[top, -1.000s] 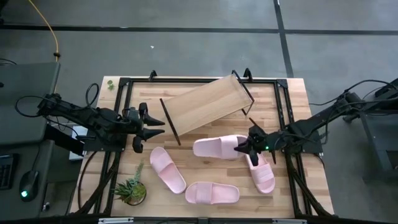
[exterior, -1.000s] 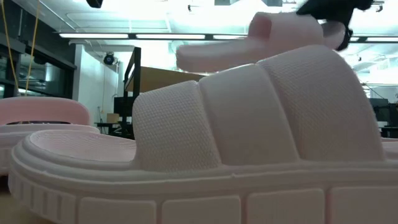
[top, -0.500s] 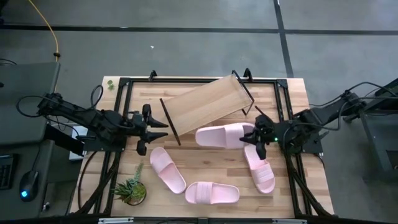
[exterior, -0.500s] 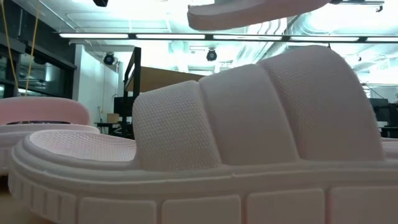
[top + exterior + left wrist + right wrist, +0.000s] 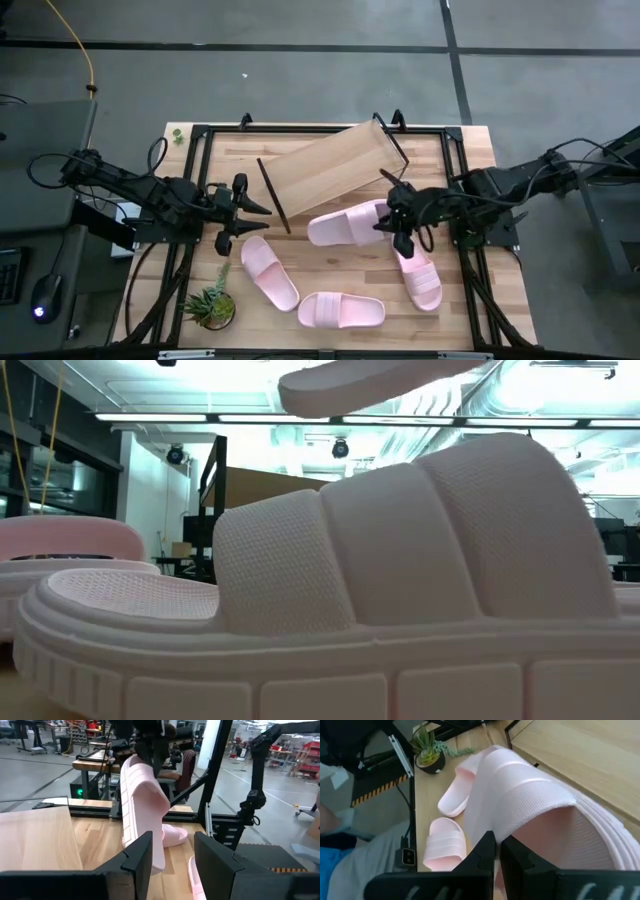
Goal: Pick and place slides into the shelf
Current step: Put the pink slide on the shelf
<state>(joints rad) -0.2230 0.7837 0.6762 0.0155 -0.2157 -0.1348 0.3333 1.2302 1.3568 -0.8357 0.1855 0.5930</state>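
Four light-pink slides show in the high view. One slide [image 5: 345, 226] is held by my right gripper [image 5: 396, 220], shut on it, just near of the shelf [image 5: 330, 168], a slanted light-wood board on a black frame. Three slides [image 5: 268, 272] [image 5: 342, 311] [image 5: 421, 277] lie sole-down on the table. One of them fills the low view [image 5: 400, 590], and the held slide [image 5: 370, 378] hangs above it. My left gripper [image 5: 250, 209] is open, left of the shelf, touching nothing. My right gripper pinches the slide's strap at its edge [image 5: 507, 827] between the two fingers [image 5: 482, 851], at the end of the slide toward the table's right. The slide is lifted clear and tilted, sole [image 5: 132, 785] turned down and toward the table's far edge, hanging below the fingers.
A small potted plant [image 5: 212, 305] stands at the table's near left corner. A black metal frame [image 5: 200, 135] runs around the tabletop. The shelf board [image 5: 35, 837] shows beside my left gripper [image 5: 172, 860] in its wrist view.
My right gripper has risen with the slide, carrying it higher and a little toward the far edge and the shelf; the slide has tipped. My left gripper has crept toward the table's near edge.
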